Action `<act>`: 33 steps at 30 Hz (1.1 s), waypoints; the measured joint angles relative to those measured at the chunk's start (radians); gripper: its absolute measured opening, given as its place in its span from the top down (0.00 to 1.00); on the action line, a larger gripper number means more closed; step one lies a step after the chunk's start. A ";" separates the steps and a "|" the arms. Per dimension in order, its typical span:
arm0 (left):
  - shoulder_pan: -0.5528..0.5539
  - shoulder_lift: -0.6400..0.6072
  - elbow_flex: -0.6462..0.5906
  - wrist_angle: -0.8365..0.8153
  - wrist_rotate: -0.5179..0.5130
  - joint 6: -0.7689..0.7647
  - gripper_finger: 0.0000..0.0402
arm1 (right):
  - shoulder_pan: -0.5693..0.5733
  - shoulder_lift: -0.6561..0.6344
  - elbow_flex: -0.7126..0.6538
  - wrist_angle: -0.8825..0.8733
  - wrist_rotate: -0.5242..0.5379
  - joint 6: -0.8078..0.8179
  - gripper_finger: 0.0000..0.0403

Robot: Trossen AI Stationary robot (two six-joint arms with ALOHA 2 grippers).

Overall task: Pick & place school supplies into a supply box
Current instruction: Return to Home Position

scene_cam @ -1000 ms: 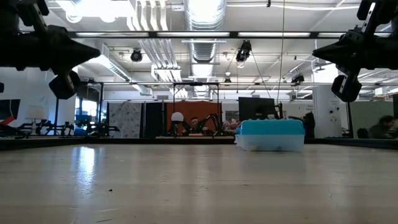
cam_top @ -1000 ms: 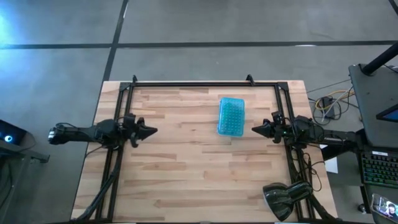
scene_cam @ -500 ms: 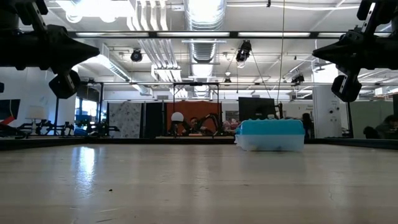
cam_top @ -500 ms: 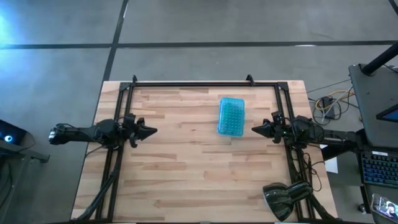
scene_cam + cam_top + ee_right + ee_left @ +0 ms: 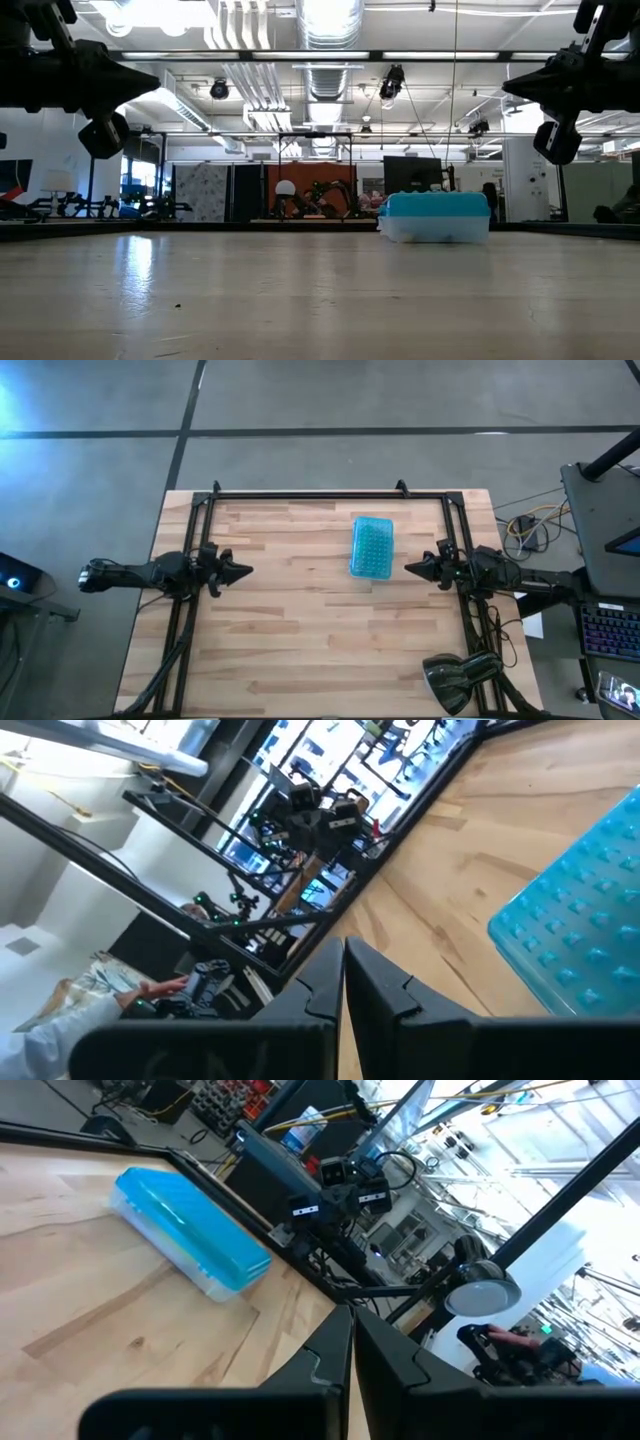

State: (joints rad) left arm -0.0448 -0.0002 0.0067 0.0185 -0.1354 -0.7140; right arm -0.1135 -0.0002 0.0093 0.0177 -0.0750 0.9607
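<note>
The supply box (image 5: 372, 547) lies shut on the table right of centre, toward the far edge, its bumpy teal lid on top of the whitish tray (image 5: 435, 231); it also shows in the left wrist view (image 5: 190, 1230) and the right wrist view (image 5: 580, 935). No scissors, pencils or pens are in view. My left gripper (image 5: 246, 571) hovers shut above the table's left side, pointing right. My right gripper (image 5: 409, 568) hovers shut near the right side, pointing left, just short of the box's near right corner.
A black frame (image 5: 310, 493) runs along the table's far edge and down both sides. A lamp head (image 5: 455, 680) sits at the near right corner. Bare wood lies between the left gripper and the box and across the near half.
</note>
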 joint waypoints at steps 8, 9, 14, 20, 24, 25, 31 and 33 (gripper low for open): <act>0.000 0.000 0.000 -0.001 0.001 0.000 1.00 | 0.042 0.000 0.000 -0.002 0.010 0.000 0.98; 0.000 0.000 0.000 -0.001 0.001 0.000 1.00 | 0.054 0.000 0.000 -0.003 0.019 0.000 0.98; 0.000 0.000 0.000 -0.001 0.004 0.000 1.00 | 0.095 0.000 0.000 -0.005 0.027 0.000 0.98; 0.000 0.000 0.000 -0.002 0.004 0.000 1.00 | 0.182 0.000 0.000 -0.005 0.028 0.000 0.98; 0.000 0.000 0.000 -0.002 0.004 0.000 1.00 | 0.205 0.000 0.000 -0.005 0.027 0.000 0.98; 0.000 0.000 0.000 -0.001 0.004 0.000 1.00 | 0.205 0.000 0.000 -0.005 0.027 0.000 0.98; 0.000 0.000 0.000 -0.001 0.004 0.000 1.00 | 0.205 0.000 0.000 -0.005 0.026 0.000 0.98; 0.000 0.000 0.000 -0.001 0.004 0.000 1.00 | 0.205 0.008 0.000 -0.005 0.026 0.000 0.98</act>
State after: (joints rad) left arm -0.0448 -0.0002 0.0063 0.0174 -0.1314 -0.7143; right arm 0.0917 0.0081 0.0093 0.0132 -0.0487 0.9607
